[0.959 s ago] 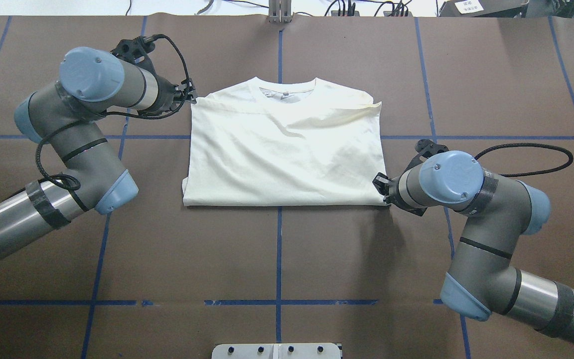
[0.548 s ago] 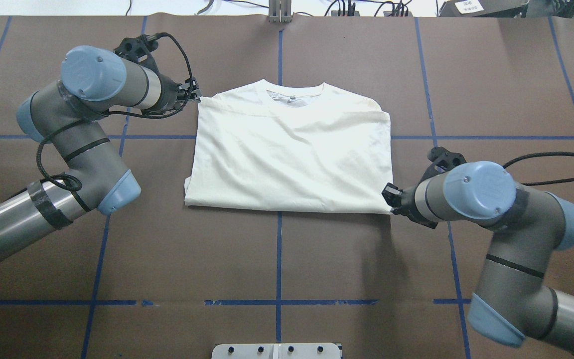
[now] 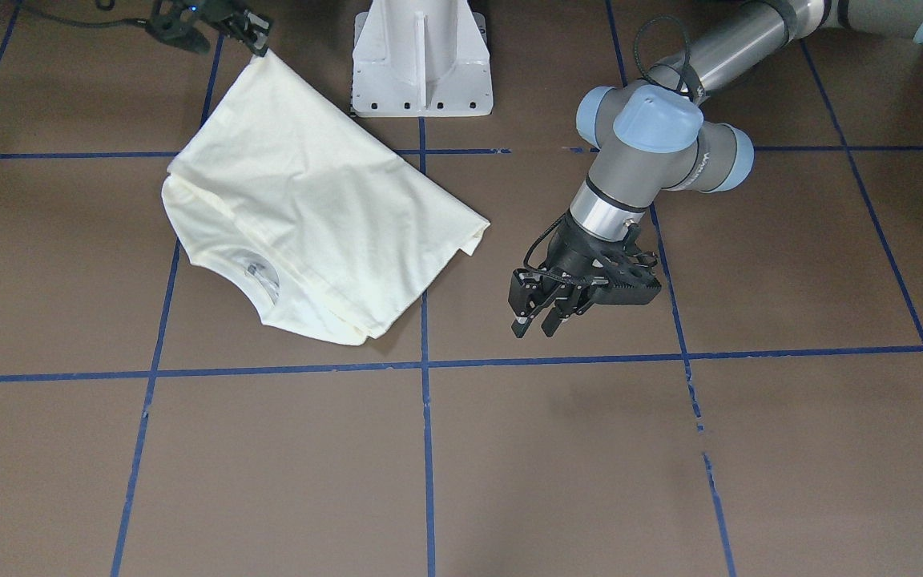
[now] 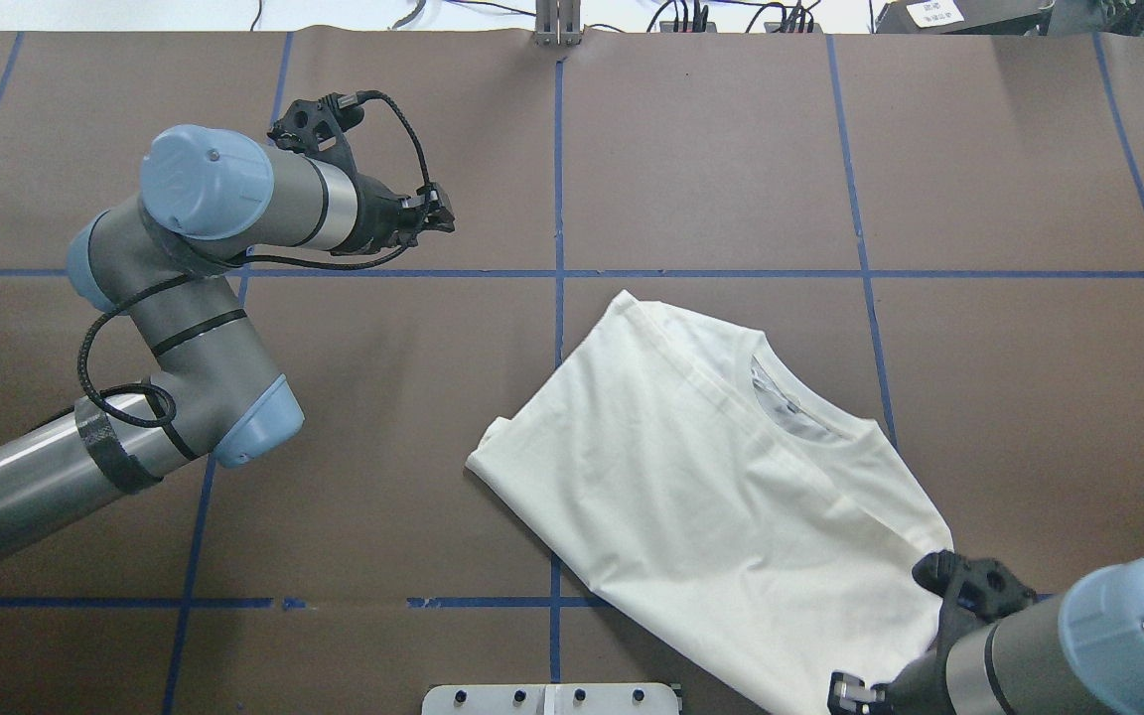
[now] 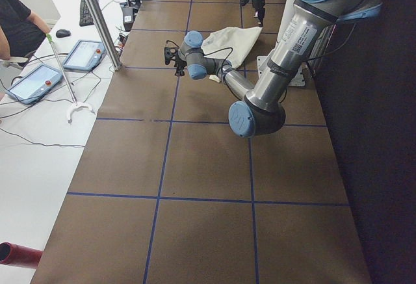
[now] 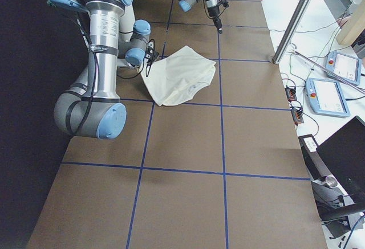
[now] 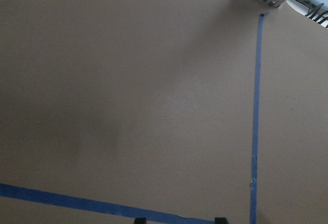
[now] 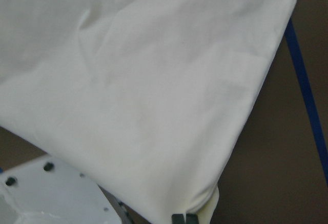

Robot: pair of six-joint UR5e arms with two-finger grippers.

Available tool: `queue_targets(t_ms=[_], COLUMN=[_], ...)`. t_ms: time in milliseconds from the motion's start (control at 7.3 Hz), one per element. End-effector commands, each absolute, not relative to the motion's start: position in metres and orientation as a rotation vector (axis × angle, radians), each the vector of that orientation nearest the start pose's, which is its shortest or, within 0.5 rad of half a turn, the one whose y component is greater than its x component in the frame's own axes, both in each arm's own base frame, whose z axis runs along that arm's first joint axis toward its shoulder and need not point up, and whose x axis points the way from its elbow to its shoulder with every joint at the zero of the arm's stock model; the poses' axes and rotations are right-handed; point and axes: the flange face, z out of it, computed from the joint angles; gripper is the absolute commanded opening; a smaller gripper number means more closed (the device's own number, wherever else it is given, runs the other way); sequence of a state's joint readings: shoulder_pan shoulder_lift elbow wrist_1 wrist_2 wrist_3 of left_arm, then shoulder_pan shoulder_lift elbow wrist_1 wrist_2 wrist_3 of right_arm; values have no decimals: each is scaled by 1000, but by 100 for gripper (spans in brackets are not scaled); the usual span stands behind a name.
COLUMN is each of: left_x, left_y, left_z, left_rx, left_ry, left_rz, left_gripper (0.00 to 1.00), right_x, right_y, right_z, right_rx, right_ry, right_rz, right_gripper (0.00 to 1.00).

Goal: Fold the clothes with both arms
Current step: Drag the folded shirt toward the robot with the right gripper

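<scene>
The cream shirt [image 4: 721, 497], folded with its plain side up, lies skewed on the brown table, collar [image 4: 781, 397] pointing far right. The same shirt [image 3: 309, 200] runs diagonally in the front-facing view. My right gripper [image 4: 845, 690] is at the near right edge, shut on the shirt's corner; the right wrist view has its fingertips [image 8: 183, 218] pinched together on the cloth [image 8: 128, 80]. Well off to the left, my left gripper [image 4: 443, 214] hovers over bare table, open and empty. The front-facing view also shows this left gripper [image 3: 534, 327] clear of the shirt.
The white pedestal base [image 3: 421, 64] stands at the robot's table edge, close to the held corner. Blue tape lines [image 4: 557, 298] grid the brown table. A metal bracket [image 4: 557, 25] sits at the far edge. A seated person [image 5: 16, 24] and tablets [image 5: 81, 55] are beside the table.
The left gripper has shifted right. The right gripper has dragged the shirt toward the robot's near right, turning it askew.
</scene>
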State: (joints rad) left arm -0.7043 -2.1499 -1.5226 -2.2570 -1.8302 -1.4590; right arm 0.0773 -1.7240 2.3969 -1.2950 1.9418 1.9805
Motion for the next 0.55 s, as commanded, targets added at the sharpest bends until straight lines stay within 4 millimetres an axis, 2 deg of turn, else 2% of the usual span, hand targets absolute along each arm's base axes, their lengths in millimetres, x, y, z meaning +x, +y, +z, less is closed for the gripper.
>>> queue_targets(t_ms=[0,137,274,411], left_x=[452,432,446,475], left_y=[-501,-472,-445,-416], left_z=[229,231,225,231], left_rx=[149,52,-90,-175], left_ry=[1321,1360,1378,1352], left_rz=[-221,-282,-354,-374], left_gripper=[54,86,95,95], right_x=[-373,-373,-362,-341], right_y=[-95,-110,-142,-186], right_z=[307,307,307,301], right_rx=[-505,-435,-391,-347], right_ry=[-861,-886,-910,-949], right_rz=[231,284,364,454], right_gripper=[99,100,100,100])
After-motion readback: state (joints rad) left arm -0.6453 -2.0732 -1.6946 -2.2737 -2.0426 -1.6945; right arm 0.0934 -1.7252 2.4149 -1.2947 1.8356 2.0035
